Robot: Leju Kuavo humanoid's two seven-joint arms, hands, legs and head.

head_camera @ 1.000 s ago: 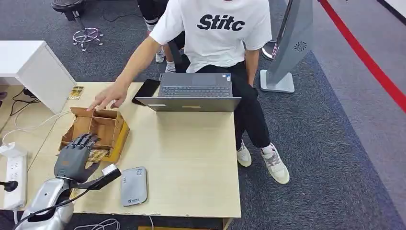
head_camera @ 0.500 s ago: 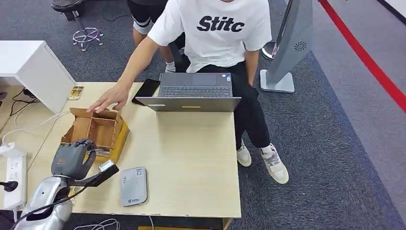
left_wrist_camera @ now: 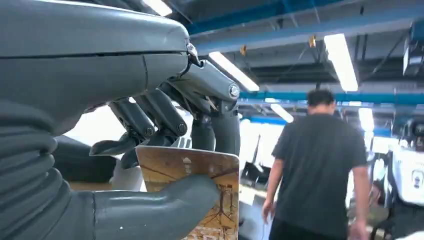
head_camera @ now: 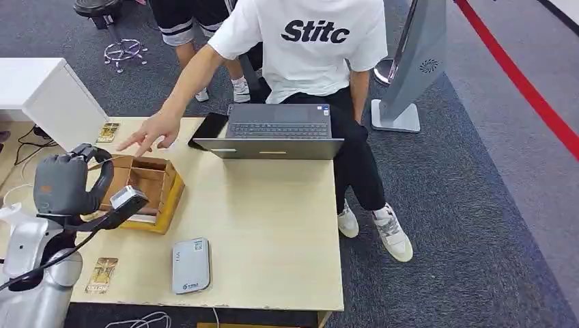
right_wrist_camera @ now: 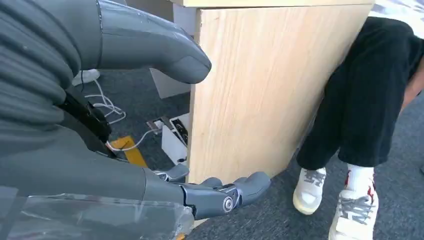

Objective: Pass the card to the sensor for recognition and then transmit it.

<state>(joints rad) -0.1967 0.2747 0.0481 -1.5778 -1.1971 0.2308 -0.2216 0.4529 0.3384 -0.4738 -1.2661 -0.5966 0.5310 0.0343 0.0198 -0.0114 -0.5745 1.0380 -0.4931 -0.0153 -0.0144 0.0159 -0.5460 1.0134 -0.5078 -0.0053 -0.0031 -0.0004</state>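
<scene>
Head cam sits high, looking forward and down over the counter (head_camera: 273,225). Left wrist cam rides close behind its hand (left_wrist_camera: 165,100), facing up toward the ceiling lights. Right wrist cam hangs low beside the counter (right_wrist_camera: 260,85), its side panel close.

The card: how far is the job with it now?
Done: the left hand has the card gripped and lifted above the wooden box. In hand: carrying it. Left: presenting it to the grey sensor on the table, then passing it on.
</scene>
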